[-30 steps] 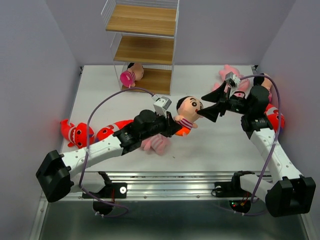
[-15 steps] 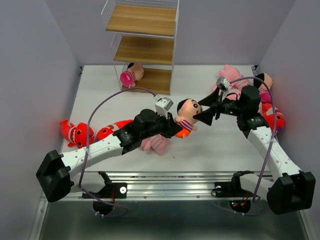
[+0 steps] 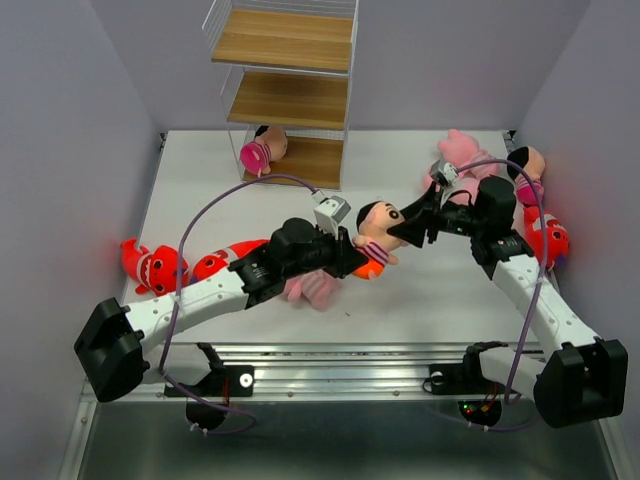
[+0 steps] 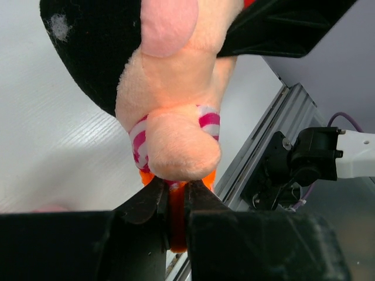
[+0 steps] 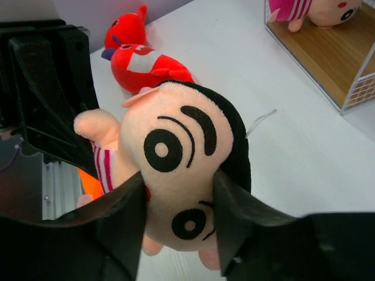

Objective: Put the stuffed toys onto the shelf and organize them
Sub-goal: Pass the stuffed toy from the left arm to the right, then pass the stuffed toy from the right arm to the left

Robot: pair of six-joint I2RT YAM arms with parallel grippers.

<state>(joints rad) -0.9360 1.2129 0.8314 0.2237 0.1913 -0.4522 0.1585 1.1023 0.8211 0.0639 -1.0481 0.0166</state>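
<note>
A dark-haired doll hangs above the table's middle, held between both arms. My left gripper is shut on its orange body, with a strip of orange cloth pinched between the jaws in the left wrist view. The doll's striped arm and head rise above those jaws. My right gripper has come from the right, and its jaws press both sides of the doll's round face. The shelf stands at the back. Another doll lies on its bottom board.
Two red sharks lie at the left. A pink toy sits under the left arm. At the right are a pink toy, a doll and a red shark. Grey walls close in both sides.
My right gripper moved down at the doll's head and its jaws narrowed around it. The left gripper kept its hold and barely moved.
</note>
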